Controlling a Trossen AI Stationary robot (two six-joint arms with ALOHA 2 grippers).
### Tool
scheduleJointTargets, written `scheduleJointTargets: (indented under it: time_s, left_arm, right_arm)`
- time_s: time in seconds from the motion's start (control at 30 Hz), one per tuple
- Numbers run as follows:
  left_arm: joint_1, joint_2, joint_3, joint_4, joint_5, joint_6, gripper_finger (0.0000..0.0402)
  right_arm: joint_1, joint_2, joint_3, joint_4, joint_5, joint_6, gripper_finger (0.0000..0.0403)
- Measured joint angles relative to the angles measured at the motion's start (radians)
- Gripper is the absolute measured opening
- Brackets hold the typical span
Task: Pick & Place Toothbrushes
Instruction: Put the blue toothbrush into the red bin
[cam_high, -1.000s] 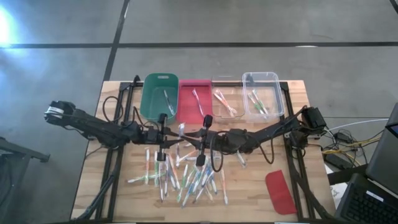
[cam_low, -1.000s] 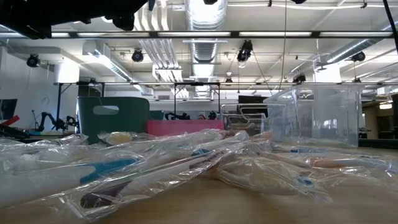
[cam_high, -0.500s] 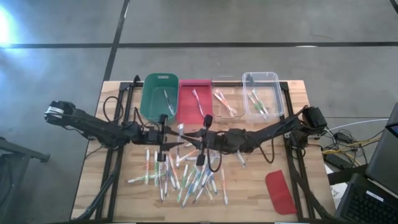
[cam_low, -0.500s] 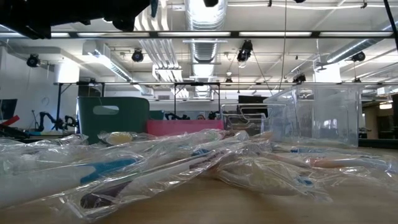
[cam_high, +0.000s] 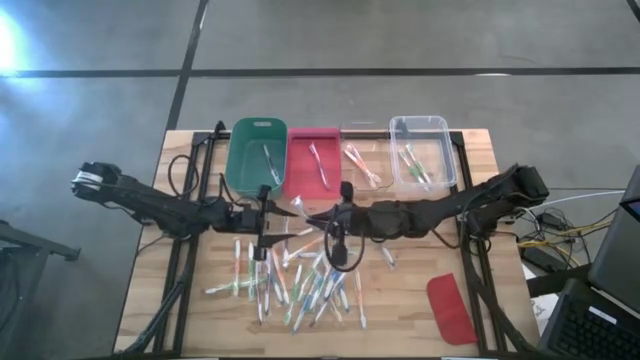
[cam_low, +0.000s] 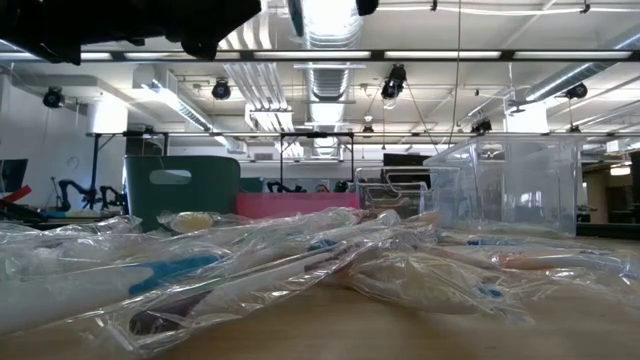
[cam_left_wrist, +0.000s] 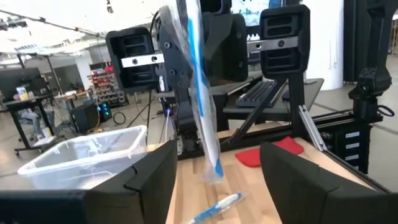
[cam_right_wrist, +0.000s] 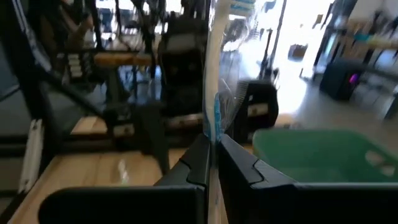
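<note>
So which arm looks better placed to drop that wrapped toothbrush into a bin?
The right one, probably. Its claw is shut on the toothbrush, which hangs above the pile, while the left claw stands open and empty beside it.

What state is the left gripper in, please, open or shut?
Open: the left gripper has its fingers spread wide apart, and the wrapped blue toothbrush hangs from the right gripper instead.

Some dozens of toothbrushes (cam_high: 300, 280), each sealed in a clear wrapper, lie scattered and overlapping at the middle of the tabletop (cam_high: 400, 310), pale handles with green, blue and pink accents. One wrapped blue-accented toothbrush (cam_left_wrist: 202, 93) hangs upright above the pile, pinched between the closed fingers of the right end effector (cam_high: 306, 213). A few more lie in the far bins.
</note>
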Motion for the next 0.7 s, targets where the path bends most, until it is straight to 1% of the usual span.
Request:
scheduleJointTargets:
  time_s: [0.1,0.27,0.43,0.5,0.57,0.7]
  left_arm:
    - [0.0,0.015,0.006,-0.005,0.0,-0.007,0.0234]
    - [0.0,0.068,0.036,-0.004,-0.001,0.027,0.0234]
    - [0.0,0.124,0.073,-0.005,-0.002,0.059,0.0234]
    - [0.0,0.141,0.084,-0.006,-0.002,0.063,0.0234]
    - [0.0,0.151,0.091,-0.025,-0.002,0.073,0.0234]
    - [0.0,0.146,0.098,-0.088,-0.002,0.08,0.0234]
  right_arm:
    - [0.0,-0.025,0.0,-0.073,-0.034,0.074,0.0013]
    - [-0.002,-0.06,0.0,-0.153,-0.134,0.141,0.0013]
    - [0.0,-0.102,0.0,-0.358,-0.139,0.236,0.0013]
    - [0.0,-0.11,0.0,-0.429,-0.167,0.275,0.0013]
    - [0.0,-0.11,0.0,-0.464,-0.209,0.295,0.0013]
    - [0.006,-0.112,0.0,-0.526,-0.209,0.346,0.0013]
